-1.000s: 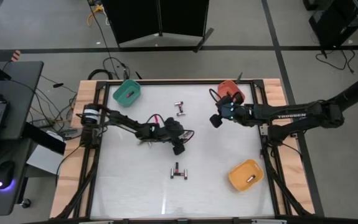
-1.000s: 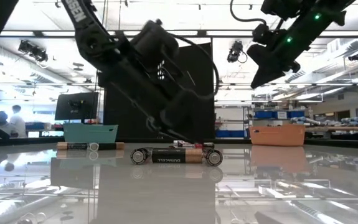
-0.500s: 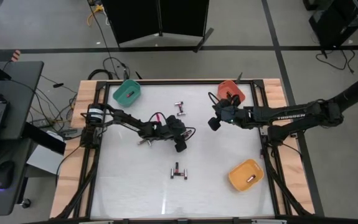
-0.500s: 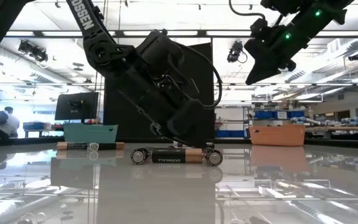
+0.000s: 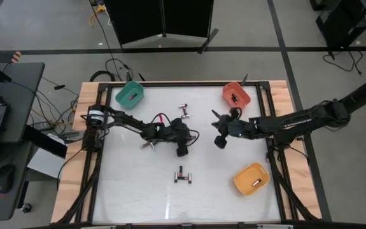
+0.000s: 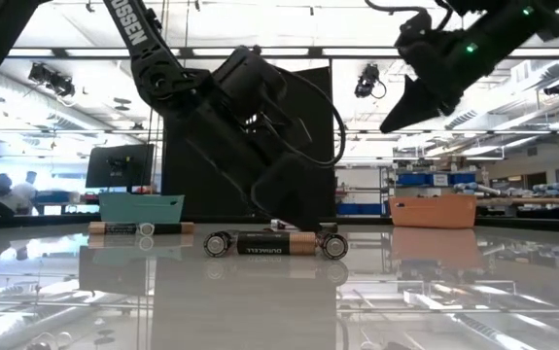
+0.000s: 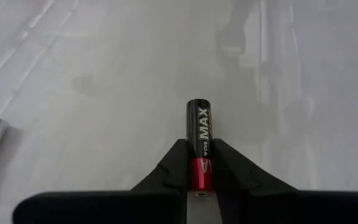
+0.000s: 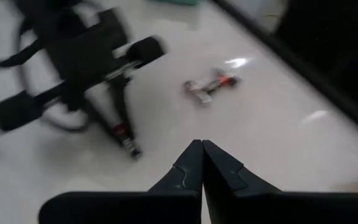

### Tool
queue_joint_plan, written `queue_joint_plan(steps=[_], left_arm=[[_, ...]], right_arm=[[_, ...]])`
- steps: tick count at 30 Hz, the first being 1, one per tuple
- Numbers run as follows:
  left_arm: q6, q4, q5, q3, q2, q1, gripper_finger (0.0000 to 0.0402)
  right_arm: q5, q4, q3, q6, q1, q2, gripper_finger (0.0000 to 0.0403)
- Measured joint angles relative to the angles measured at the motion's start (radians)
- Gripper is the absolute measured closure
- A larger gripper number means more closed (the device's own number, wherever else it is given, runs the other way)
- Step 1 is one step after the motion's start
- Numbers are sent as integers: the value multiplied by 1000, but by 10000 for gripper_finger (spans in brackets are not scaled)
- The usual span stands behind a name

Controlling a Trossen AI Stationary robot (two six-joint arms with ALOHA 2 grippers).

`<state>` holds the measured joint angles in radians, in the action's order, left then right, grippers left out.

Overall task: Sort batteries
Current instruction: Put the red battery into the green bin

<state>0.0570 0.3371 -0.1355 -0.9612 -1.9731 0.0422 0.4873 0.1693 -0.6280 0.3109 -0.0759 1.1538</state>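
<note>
Black-and-red battery (image 7: 199, 144) sits pinched between your left gripper (image 7: 198, 163) fingers, low on the white table (image 5: 132, 184), just left of the table's middle. Your right gripper (image 8: 202, 163) hangs above the table right of the middle, fingers pressed together, holding nothing. Three batteries (image 5: 184, 111) lie toward the far edge from the middle; four more (image 5: 182, 175) lie toward the near edge. Teal bin (image 5: 130, 95) is at the far-left corner, red bin (image 5: 237, 94) at the far-right with a battery inside, orange bin (image 5: 251, 179) near-right, also holding one battery (image 5: 254, 183).
</note>
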Motion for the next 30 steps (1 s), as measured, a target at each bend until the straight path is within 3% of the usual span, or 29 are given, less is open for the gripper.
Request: queue_joint_plan(steps=[6, 12, 18, 22, 30], left_arm=[[-55, -57, 1, 24, 115, 3, 350], [-46, -76, 18, 114, 268, 10, 350], [-54, -271, 13, 189, 483, 10, 350], [-26, -454, -62, 199, 620, 17, 350], [58, -748, -213, 198, 822, 171, 350]], right_arm=[[-149, -327, 158, -51, -27, 0, 390], [-180, -588, 271, -88, -43, 18, 390], [-263, -712, 265, -137, -44, 132, 390], [-281, -799, 235, -156, -50, 232, 390], [-283, -833, 172, -158, -56, 364, 390]])
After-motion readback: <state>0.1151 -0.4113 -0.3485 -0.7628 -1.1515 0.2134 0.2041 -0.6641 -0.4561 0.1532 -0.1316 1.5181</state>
